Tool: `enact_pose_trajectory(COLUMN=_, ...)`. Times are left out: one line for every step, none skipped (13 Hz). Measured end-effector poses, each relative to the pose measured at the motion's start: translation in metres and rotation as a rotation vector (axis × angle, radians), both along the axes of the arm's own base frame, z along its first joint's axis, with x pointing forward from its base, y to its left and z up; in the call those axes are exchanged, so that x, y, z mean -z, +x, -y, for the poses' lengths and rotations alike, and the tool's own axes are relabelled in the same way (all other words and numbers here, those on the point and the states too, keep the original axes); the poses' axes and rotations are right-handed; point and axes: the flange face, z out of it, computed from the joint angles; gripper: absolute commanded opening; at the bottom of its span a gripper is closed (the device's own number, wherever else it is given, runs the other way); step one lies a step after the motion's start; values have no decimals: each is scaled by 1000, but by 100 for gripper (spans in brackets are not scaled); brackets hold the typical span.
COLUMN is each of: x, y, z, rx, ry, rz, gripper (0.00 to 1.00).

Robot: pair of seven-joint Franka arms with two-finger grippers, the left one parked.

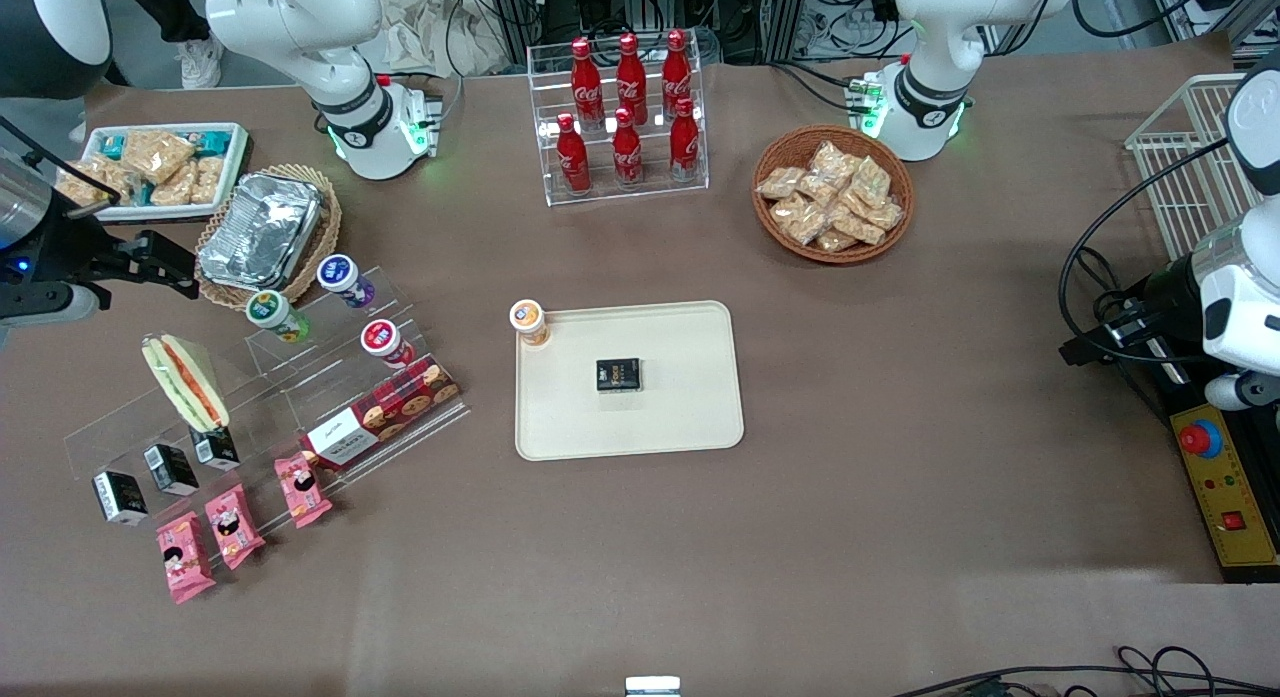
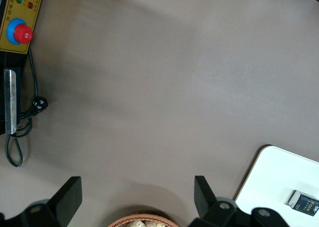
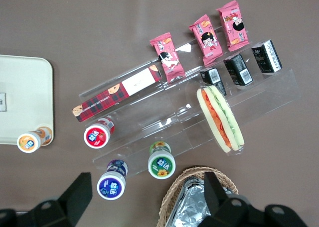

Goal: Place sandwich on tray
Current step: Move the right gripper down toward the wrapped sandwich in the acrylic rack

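The sandwich (image 1: 186,381) (image 3: 221,118), a plastic-wrapped wedge with red and green filling, leans on a clear acrylic stand (image 1: 300,377) toward the working arm's end of the table. The cream tray (image 1: 680,417) (image 3: 25,87) (image 2: 279,172) lies mid-table. It holds a small black box (image 1: 619,374) and an orange-lidded cup (image 1: 529,321) at one corner. My gripper (image 1: 175,267) (image 3: 147,197) hovers open and empty beside the foil container's basket, farther from the front camera than the sandwich and apart from it.
The stand also carries three yoghurt cups (image 1: 340,275), a cookie box (image 1: 385,412), black cartons (image 1: 165,467) and pink snack packets (image 1: 235,522). Foil container in a wicker basket (image 1: 262,232), white tray of snack bags (image 1: 160,167), cola rack (image 1: 625,117), snack basket (image 1: 833,192).
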Motion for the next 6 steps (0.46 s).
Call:
enact_pose_trajectory(x=1, y=1, z=0, rx=0, ry=0, rz=-1, gripper=100)
enact_pose_trajectory(x=1, y=1, z=0, rx=0, ry=0, rz=2, gripper=100)
enact_pose_trajectory(x=1, y=1, z=0, rx=0, ry=0, rz=3, gripper=100)
enact_pose_trajectory(x=1, y=1, z=-1, rx=-1, ry=0, rz=2, gripper=100)
enact_pose_trajectory(x=3, y=2, z=-2, rx=-3, ry=0, rz=-3, gripper=100)
enact_pose_trajectory(x=8, y=4, z=-2, rx=-2, ry=-1, rz=-13, gripper=100)
